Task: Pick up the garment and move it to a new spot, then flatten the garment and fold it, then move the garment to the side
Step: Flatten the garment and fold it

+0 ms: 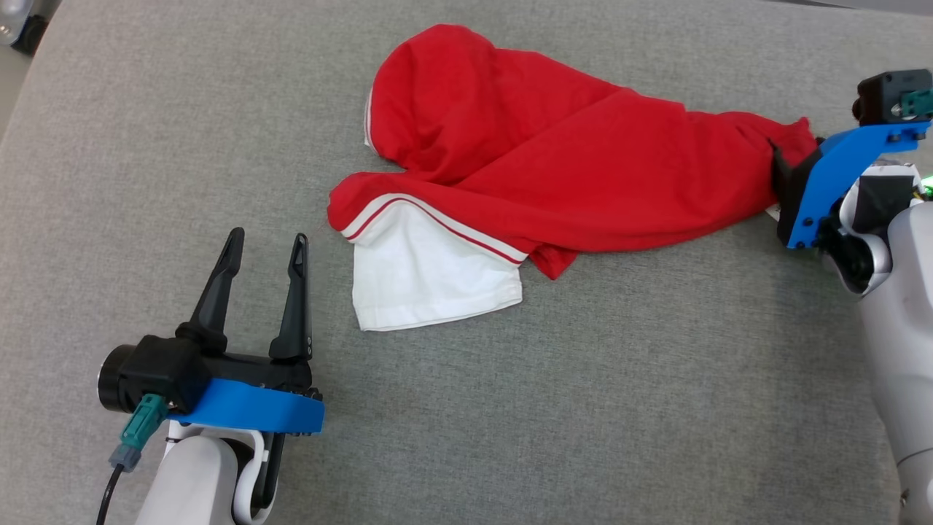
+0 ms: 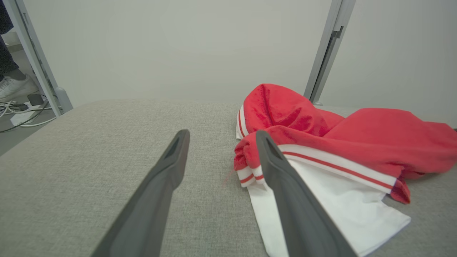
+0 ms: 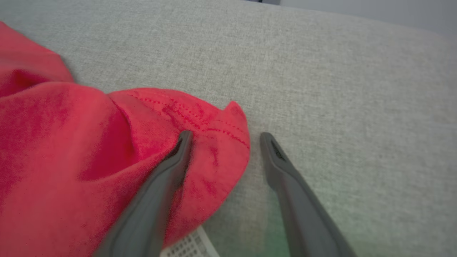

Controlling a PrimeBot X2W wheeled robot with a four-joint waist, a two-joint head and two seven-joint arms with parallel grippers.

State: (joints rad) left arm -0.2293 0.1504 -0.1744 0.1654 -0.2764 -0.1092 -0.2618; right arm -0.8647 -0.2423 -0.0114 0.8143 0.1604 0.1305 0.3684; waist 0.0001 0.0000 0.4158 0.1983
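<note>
the left gripper sits at 8 o'clock in the head view over the grey top, its two fingers spread apart with nothing between them, tips pointing toward 12. the right gripper comes in at 3 o'clock, at the garment's right end. in the right wrist view that gripper is spread too: its 9 o'clock finger lies over the red cloth, its 3 o'clock finger is over bare top, and the hemmed corner of the cloth lies between them, not pinched. a bit of white tag peeks out at 6 o'clock.

the garment is red and crumpled, lying on the top from the centre out to 3 o'clock, one lobe bunched toward 12. a white panel edged with stripes sticks out at 6 o'clock, near the left gripper's tips but apart from them. in the left wrist view the garment lies at 3 o'clock, and the 3 o'clock finger crosses in front of its striped edge. a shoe and cables show on the floor at 9 o'clock.
</note>
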